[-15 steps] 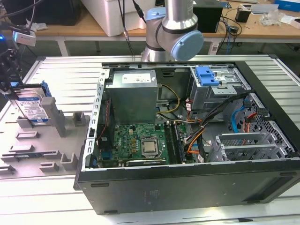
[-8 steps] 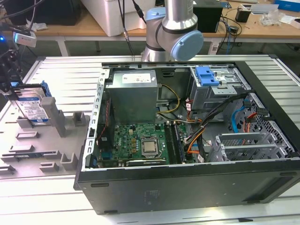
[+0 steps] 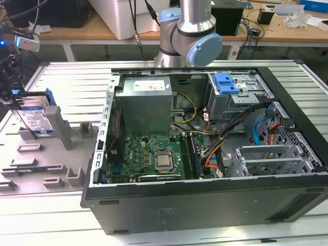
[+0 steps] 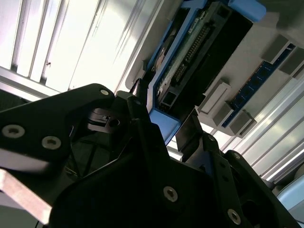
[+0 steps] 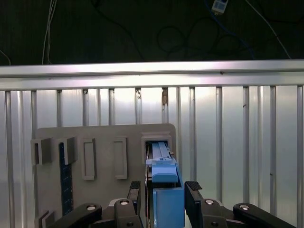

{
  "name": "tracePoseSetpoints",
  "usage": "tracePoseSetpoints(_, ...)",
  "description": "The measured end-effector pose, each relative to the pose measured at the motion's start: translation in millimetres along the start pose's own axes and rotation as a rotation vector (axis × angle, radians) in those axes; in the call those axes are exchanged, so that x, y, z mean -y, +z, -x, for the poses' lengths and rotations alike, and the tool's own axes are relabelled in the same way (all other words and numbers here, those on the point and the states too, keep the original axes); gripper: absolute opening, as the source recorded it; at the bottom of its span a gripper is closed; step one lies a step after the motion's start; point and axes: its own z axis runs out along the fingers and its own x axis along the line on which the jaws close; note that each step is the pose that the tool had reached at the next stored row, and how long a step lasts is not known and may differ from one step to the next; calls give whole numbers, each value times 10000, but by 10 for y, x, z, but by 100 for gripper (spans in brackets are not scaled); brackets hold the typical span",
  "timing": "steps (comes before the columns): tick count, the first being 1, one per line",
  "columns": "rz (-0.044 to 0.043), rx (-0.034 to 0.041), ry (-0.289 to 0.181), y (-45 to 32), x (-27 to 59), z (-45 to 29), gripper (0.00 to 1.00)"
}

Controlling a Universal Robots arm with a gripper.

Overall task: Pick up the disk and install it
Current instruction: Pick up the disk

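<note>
Claw (image 3: 14, 97) is at the far left edge of the exterior view, over the grey fixture plate (image 3: 46, 164) on the slatted alu table (image 3: 66, 77). The disk (image 3: 37, 119) stands on edge in a slot of that plate, label side facing the cam, leaning a bit. A tall grey post (image 3: 60, 125) is just beside it on the exterior view's right. The claw sits right at the disk's upper end.

In the first wrist view the claw (image 5: 165, 194) sits astride the disk (image 5: 167, 204), blue frame edge between the two sides. Can't tell if it's clamped on or just around it. The second wrist view has the same setup: claw (image 4: 164, 121) either side of the blue frame, disk (image 4: 204, 47) w/ its connector end showing.

The open PC case (image 3: 205, 200) lies flat, centre to right of the exterior view, well apart from the disk. Inside it are the motherboard (image 3: 148, 154), a grey metal box (image 3: 146, 100) w/ white sticker, and a blue bracket (image 3: 227, 82) at the drive bay, upper right. Arm (image 3: 192, 31) base is at top centre, behind the case.
</note>
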Motion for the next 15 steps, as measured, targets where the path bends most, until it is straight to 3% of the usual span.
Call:
tracePoseSetpoints(11, 0, 0, 0, 2, 0, 0, 48)
tracePoseSetpoints(12, 0, -2, 0, 1, 0, 0, 42)
tracePoseSetpoints(15, 0, 0, 0, 2, 0, 0, 37)
